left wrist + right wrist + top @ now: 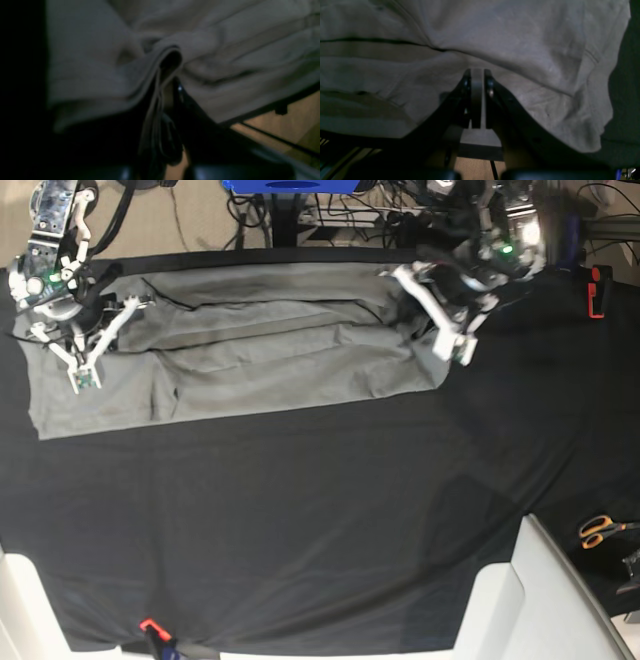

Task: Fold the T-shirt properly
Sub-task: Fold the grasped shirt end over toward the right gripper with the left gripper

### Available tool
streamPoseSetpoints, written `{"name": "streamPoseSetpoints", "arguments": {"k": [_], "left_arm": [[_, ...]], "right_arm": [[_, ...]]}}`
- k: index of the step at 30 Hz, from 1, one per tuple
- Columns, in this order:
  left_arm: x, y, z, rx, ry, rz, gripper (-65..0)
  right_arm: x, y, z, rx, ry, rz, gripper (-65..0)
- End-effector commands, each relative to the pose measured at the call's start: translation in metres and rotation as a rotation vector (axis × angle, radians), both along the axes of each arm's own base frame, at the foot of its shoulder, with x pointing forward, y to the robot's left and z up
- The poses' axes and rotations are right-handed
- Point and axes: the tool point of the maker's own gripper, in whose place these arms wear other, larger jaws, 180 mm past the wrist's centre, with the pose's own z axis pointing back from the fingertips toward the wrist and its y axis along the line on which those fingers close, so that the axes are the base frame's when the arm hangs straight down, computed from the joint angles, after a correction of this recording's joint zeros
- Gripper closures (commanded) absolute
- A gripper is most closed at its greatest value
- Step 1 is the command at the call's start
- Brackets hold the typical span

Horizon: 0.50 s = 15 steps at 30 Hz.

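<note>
The grey T-shirt (240, 355) lies folded lengthwise into a long wrinkled band across the far part of the table (320, 520), near its back edge. Its layered edges bunch up at both short ends.

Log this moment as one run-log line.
stage: fold under way | T-shirt: long band on black cloth | left gripper: shut on T-shirt | right gripper: shut, empty, above T-shirt
</note>
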Motion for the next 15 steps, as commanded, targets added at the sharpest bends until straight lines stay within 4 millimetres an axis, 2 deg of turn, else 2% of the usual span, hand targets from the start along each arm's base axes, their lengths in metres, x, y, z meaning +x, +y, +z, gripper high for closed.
{"name": "streamPoseSetpoints", "arguments": {"k": [1,8,15], "left_arm": [[0.008,-0.014,0.010,-0.028,-0.042,-0.023,0.0],[0.022,-0.091,0.018,-0.102,-0.056,-0.149,0.0],[0.030,-0.131,0.005,-0.126,-0.019,-0.233,0.0]], "right_arm": [[0.009,-0.003,0.009,-0.002,-0.041,-0.001,-1.2],[0.009,-0.003,0.009,-0.003,-0.041,-0.002,-1.2],[0.008,-0.004,0.009,-0.003,-0.041,-0.004,-1.2]]}}
